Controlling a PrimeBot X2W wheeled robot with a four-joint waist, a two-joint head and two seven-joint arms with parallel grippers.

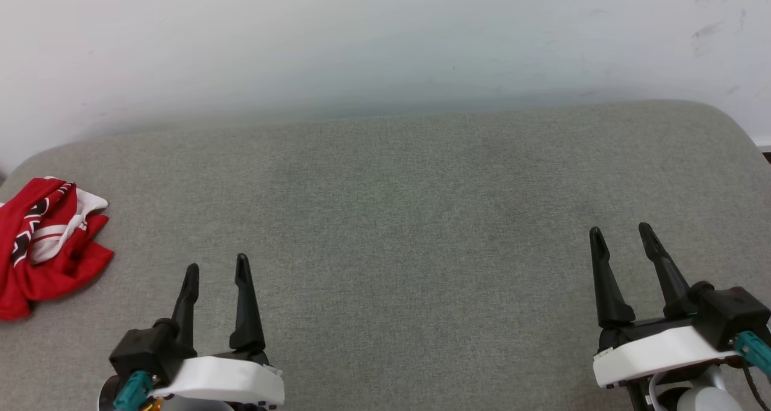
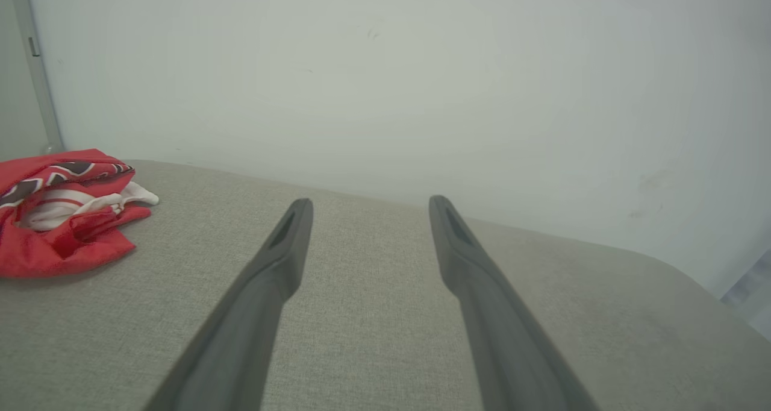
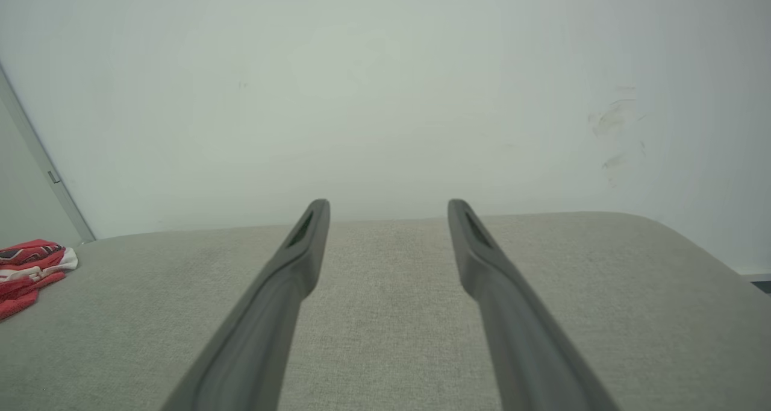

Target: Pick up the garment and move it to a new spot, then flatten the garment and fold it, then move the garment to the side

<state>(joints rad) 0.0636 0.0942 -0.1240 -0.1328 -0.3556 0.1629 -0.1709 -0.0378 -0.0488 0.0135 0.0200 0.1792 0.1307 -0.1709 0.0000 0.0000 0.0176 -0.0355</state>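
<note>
a: both tools sit well above the grey cushion [image 1: 397,218], operator. your left gripper [image 1: 217,262] has its two fingers spread apart with nothing between them. your right gripper [image 1: 620,228] is the same: parted, empty.

b: and the red jersey t-shirt [image 1: 48,245]?

a: crumpled in a heap on the cushion, out to the left of your left gripper and a touch beyond its fingertips, well apart from them. from your right gripper it's far across to the left, past the other arm.

b: so nothing lifted yet. the pick-up is the step in hand, i'd say.

a: agreed, and the left arm looks the natural one for it. expect thin, soft, light cloth with no stiffness at all. it should droop the moment you raise it, and the hem may drag on the upholstery.

b: where do you bite?

a: the side of the heap nearest your left fingers, where a red fold stands up under the white sleeve. go deep enough to catch more than one layer, since a shallow pinch on smooth knit could slip out.

b: collar or shoulders?

a: can't make them out in that bundle, so don't aim for them.
</note>
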